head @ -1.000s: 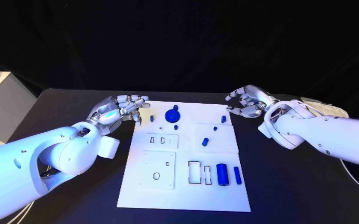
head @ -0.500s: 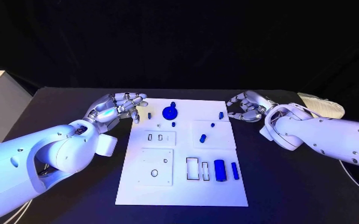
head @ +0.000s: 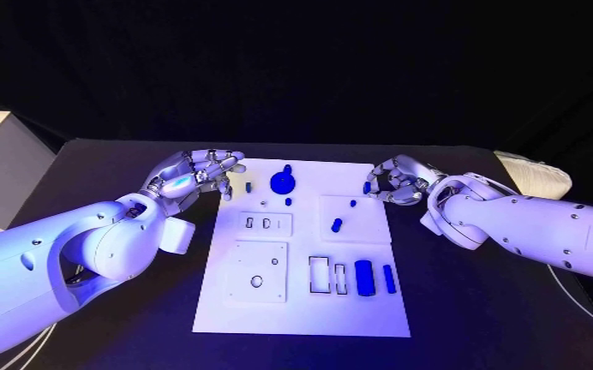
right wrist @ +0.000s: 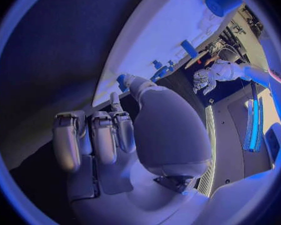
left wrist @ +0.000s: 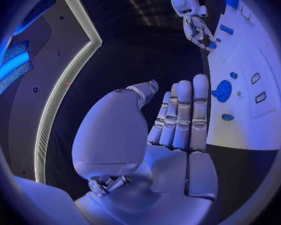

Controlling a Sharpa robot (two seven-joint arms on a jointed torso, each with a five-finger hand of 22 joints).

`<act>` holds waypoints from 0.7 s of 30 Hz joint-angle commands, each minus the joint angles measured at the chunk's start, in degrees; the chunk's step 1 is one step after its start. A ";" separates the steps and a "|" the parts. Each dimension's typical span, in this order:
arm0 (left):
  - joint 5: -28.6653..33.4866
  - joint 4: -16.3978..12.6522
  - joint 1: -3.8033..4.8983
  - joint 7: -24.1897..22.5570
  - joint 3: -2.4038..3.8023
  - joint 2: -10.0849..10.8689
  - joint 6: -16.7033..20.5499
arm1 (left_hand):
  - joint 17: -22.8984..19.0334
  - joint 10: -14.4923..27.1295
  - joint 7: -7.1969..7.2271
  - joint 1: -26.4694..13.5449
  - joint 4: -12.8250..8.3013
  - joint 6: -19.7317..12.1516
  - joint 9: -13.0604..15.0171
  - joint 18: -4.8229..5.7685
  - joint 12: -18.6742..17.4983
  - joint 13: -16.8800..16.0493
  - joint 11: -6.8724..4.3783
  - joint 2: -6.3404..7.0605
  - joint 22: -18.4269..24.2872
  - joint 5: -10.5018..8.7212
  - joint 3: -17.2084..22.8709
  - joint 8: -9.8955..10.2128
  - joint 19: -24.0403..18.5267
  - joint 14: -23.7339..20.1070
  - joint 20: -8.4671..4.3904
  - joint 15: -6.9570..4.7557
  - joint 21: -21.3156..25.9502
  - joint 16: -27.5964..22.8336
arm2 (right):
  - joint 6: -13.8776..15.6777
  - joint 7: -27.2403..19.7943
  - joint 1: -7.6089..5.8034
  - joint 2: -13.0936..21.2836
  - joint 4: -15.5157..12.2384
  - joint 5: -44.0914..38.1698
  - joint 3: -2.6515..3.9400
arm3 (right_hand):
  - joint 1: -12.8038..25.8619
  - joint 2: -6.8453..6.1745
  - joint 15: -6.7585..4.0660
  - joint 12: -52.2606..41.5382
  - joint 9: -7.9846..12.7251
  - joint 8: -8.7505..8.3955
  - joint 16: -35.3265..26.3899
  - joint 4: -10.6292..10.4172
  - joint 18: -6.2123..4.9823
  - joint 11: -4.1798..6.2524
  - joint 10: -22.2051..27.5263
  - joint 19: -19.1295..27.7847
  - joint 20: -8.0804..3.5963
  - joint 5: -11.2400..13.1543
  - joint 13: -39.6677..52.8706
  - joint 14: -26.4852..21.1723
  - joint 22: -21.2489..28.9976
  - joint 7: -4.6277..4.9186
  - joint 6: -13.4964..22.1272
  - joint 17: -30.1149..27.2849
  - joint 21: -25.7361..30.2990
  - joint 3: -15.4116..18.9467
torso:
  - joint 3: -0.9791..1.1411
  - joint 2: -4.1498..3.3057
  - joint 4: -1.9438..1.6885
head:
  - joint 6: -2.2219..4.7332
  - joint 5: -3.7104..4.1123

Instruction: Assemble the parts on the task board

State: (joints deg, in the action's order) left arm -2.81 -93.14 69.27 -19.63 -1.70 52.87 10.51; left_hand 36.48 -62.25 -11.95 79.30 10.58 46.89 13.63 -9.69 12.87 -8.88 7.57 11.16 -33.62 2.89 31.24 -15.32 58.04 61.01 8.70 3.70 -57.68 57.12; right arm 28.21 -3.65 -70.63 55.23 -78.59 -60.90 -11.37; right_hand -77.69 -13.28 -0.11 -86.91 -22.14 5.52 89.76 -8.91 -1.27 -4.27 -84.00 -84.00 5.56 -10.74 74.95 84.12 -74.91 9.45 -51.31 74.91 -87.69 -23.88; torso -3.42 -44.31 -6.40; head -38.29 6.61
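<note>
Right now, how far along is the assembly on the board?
Early. Nothing looks clearly slotted: the round blue part and the blue cylinder lie loose on the task board. The right robot hand reaches a small blue piece at the board's edge; the left robot hand holds nothing.

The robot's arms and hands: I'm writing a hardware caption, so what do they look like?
Both arms are smooth, rounded white shells. The left hand and right hand are silver metal with segmented fingers, and the wrist views show smooth rounded palms. Thin pale cables trail beside each arm at the picture's lower corners.
</note>
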 commanded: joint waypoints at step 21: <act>-0.29 -0.12 0.02 -0.26 0.03 0.00 -0.92 | 0.03 1.46 -0.10 -0.01 -0.67 -0.55 0.22 -0.92 0.85 -0.37 0.17 -0.74 -0.11 0.22 0.26 -0.46 -0.44 0.02 -0.06 -0.34 -0.64 0.32 | -0.47 0.44 0.24 -1.66 0.11 -0.63 -0.01 | -0.90 1.34 0.10 -0.27 -0.47 1.53 -0.02 0.08 0.52 -0.05 -2.91 -4.60 0.38 -0.92 12.29 5.75 -12.63 -0.44 -2.47 14.63 0.22 -0.77 | -0.03 0.09 0.09 | -0.02 -0.43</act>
State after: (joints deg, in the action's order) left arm -2.91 -93.13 69.27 -19.56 -1.71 52.92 10.48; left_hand 36.48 -61.11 -11.95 79.30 10.34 46.88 13.76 -9.69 13.52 -9.17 7.68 11.16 -33.66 2.89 31.48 -15.55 58.04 61.01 8.70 3.70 -58.12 57.13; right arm 28.01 -3.24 -70.53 53.66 -78.44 -60.92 -11.32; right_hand -78.59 -12.37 -0.11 -86.91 -22.57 6.86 89.77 -8.78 -1.27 -4.26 -84.00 -84.00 5.55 -11.32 74.93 84.12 -74.91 8.90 -53.56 74.91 -87.69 -24.37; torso -3.45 -44.21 -6.30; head -38.32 6.23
